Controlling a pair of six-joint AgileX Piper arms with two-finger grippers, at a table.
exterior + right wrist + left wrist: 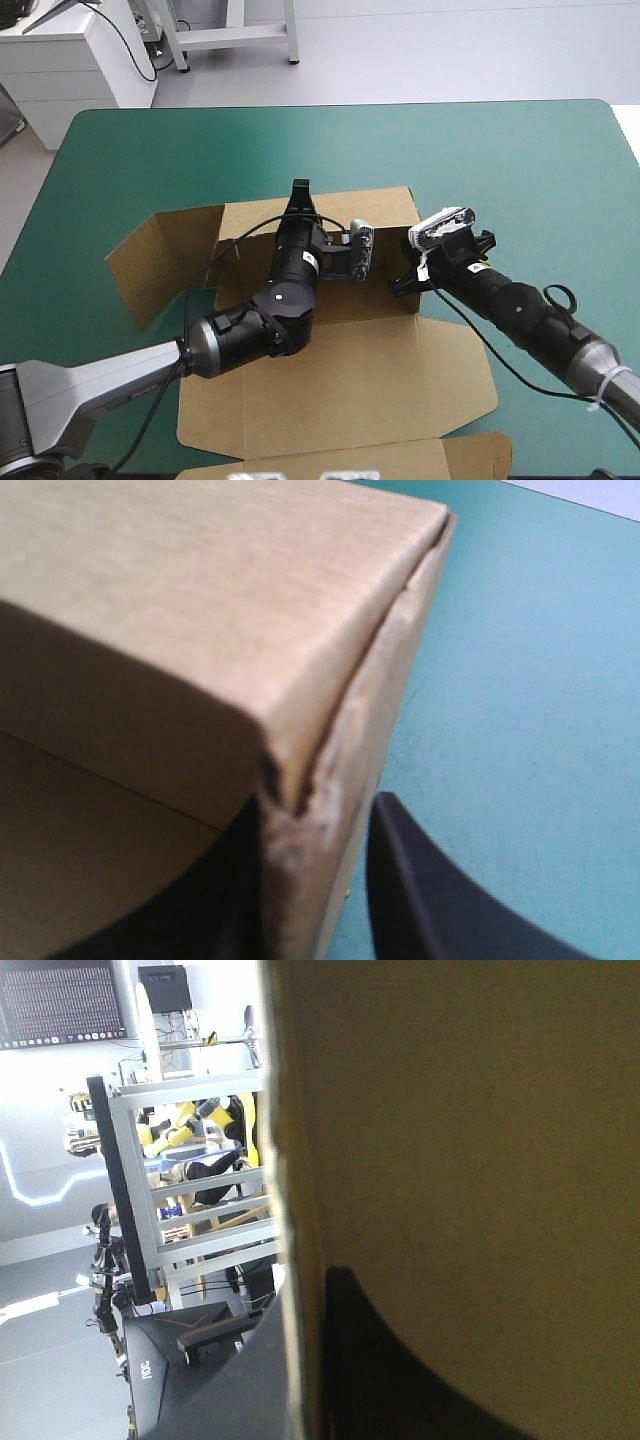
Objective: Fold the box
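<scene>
Teal-green bench carries the brown box at its middle, far wall and left flap raised, near lid flat. I see my left pincer clamping the far wall, my right pincer closing on that wall's right corner.

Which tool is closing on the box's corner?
The right tool, closing on the box's far right corner; the left tool grips the far wall's edge, away from corners.

A table with a smooth teal-green cover and rounded far corners. On its middle lies a brown cardboard box, a cut sheet partly folded and reaching the near edge. Its far and left walls stand raised, and its broad lid panel lies flat on the cover.
</scene>
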